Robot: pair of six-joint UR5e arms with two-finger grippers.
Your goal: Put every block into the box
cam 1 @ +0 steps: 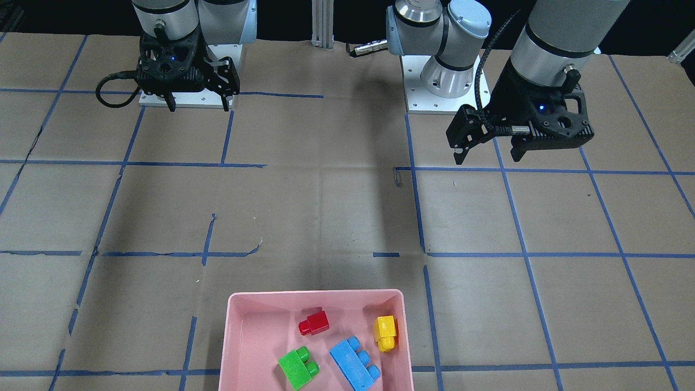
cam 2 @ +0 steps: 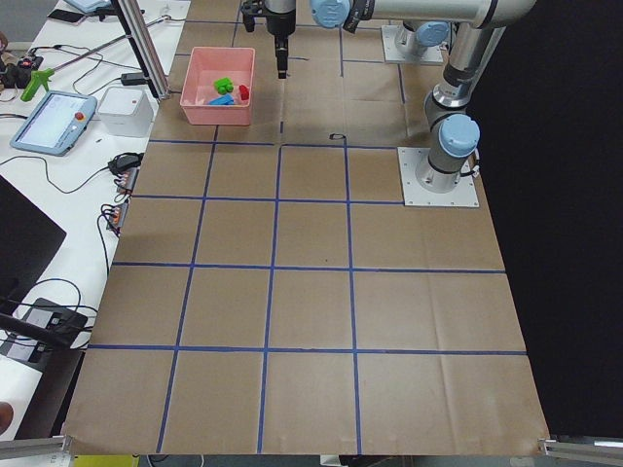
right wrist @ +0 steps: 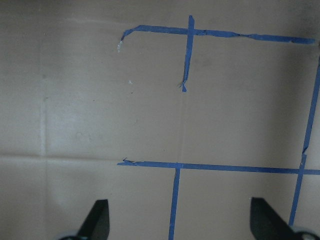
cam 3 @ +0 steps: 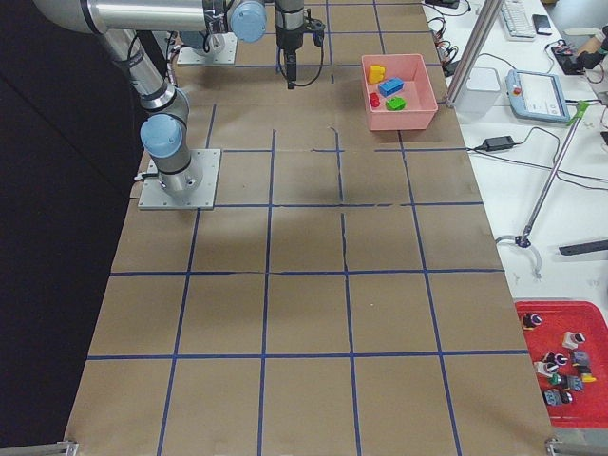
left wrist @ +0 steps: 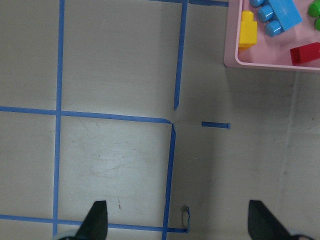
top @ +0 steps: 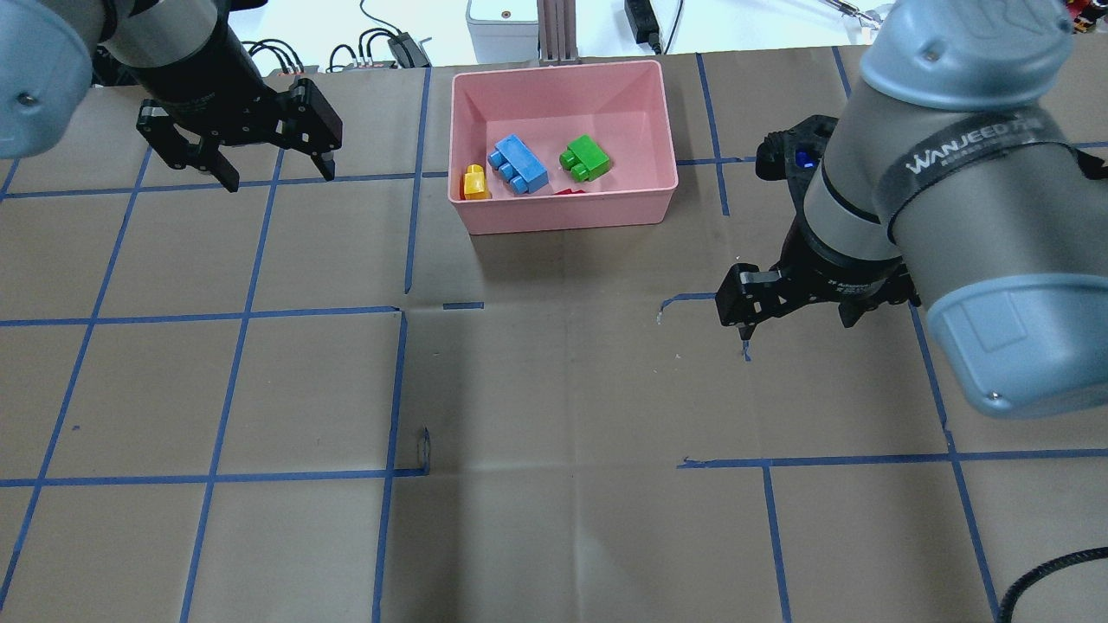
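Packing looks finished: all four blocks lie in the box.
Pink box [cam 1: 315, 294] sits bottom centre of the front view. Left gripper [cam 1: 487, 156] hangs upper right and right gripper [cam 1: 200, 106] upper left, both spread, empty and well apart from it. Inside lie blue block [cam 1: 354, 363], green block [cam 1: 297, 368], yellow block [cam 1: 385, 332] and red block [cam 1: 314, 322]; overhead the red seems half hidden by the wall. No further pick seems needed, only a retreat.

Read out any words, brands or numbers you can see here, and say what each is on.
"WANJEED", then unclear letters: black strap around the right arm.
White print on the right wrist's black ring: too small to read.
No text shows on the box or its blocks.
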